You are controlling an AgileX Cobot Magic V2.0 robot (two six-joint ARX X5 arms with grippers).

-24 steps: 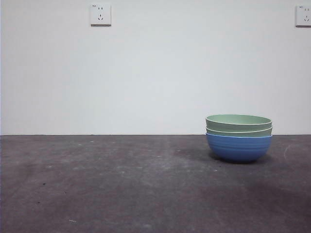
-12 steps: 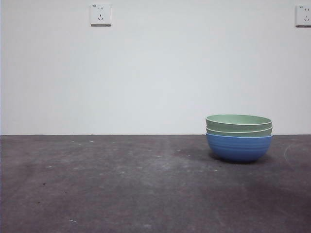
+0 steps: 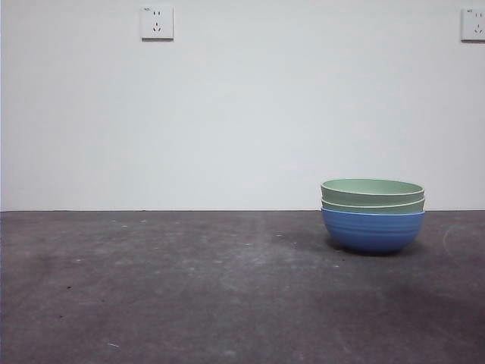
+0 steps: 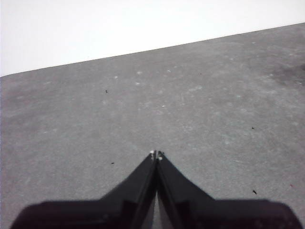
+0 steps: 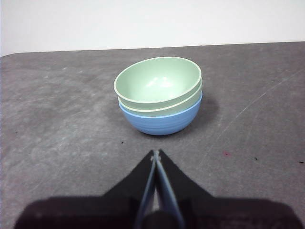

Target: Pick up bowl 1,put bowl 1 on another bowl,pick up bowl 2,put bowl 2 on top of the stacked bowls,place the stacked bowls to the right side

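You have the stacked bowls (image 3: 372,214) standing upright on the dark grey table (image 3: 189,288), right of centre in the front view and close to the table's far edge, in front of the white wall (image 3: 242,114). The blue bowl (image 3: 372,230) sits at the bottom, resting directly on the table, its fine horizontal ribs showing on the outside. Nested inside it is the lower green bowl (image 3: 372,205), of which you see only a narrow band and its lighter rim, and nested in that is the upper green bowl (image 3: 372,190), whose rim is the highest point of the stack. From the right wrist view you look down into the empty pale green hollow of the top bowl, with the stack sitting level and centred. Your right gripper (image 5: 156,153) has its jaws pressed together, tips touching, holding nothing; it points at the stack and is apart from it, with bare table between its tips and the blue bowl. Your left gripper (image 4: 156,154) is likewise closed tight with nothing between its jaws, over a bare stretch of table. Neither arm appears in the front view. Two wall sockets (image 3: 157,22) sit high on the wall.
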